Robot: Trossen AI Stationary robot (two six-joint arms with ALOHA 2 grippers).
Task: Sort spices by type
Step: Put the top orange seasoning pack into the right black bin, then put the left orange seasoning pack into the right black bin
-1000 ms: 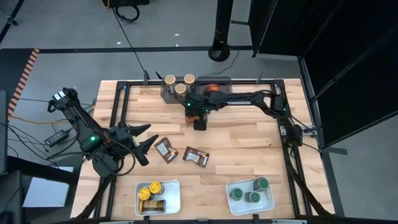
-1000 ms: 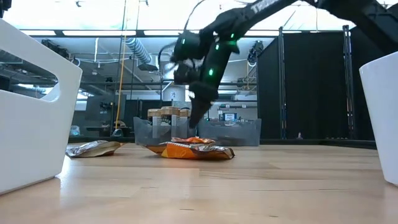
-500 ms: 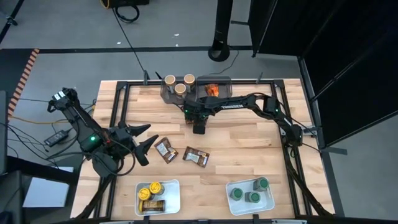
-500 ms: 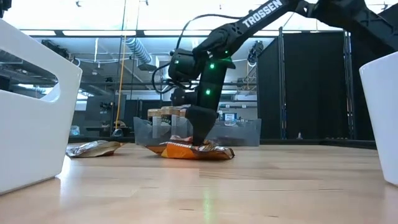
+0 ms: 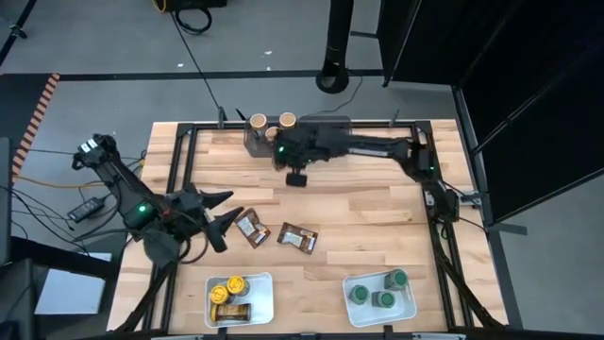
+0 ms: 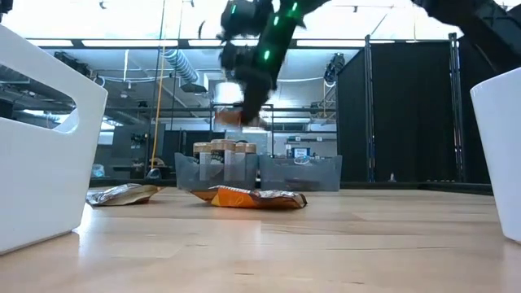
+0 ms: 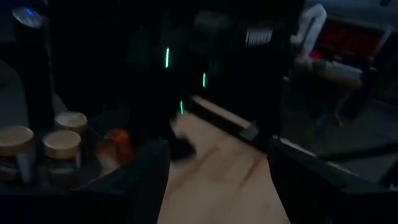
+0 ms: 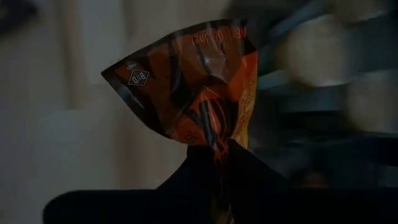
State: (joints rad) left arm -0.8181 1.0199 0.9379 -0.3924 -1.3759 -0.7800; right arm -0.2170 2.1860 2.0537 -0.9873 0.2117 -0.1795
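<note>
Above table (image 5: 377, 203) now, right gripper (image 8: 214, 152) with orange packet (image 8: 186, 87).

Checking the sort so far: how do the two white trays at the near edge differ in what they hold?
The left white tray holds only yellow-lidded jars; the right white tray holds only green-lidded jars. So the left tray has one kind of item, while the right tray has another. Both trays are white, sit along the same table edge, and both hold small round jars.

Two packets (image 5: 274, 231) lie mid-table, between the far bins (image 5: 326, 124) and near trays (image 5: 265, 293).
</note>
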